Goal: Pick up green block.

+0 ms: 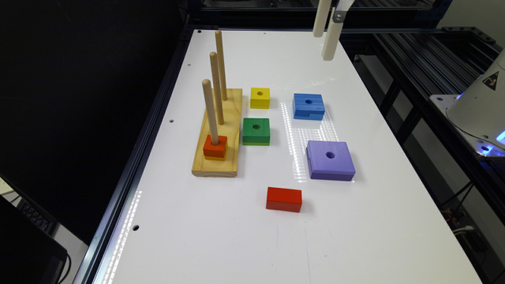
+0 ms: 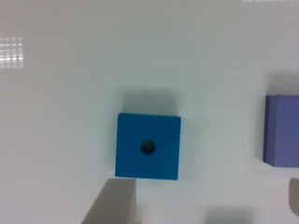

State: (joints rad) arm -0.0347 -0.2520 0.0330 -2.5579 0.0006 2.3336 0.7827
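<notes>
Green block [image 1: 256,131] on table, hand [image 1: 324,35] open, well apart.

High exterior overview; wrist straight down

1. White table [image 1: 355,221], glossy, with small holes along its edge
2. Wooden peg base [image 1: 232,118] on the exterior view's left
3. Green block [image 1: 256,131] just beside the base, yellow block [image 1: 260,97] behind it
4. Blue block [image 1: 308,106], purple block [image 1: 330,160], red block [image 1: 284,199] lie apart
</notes>
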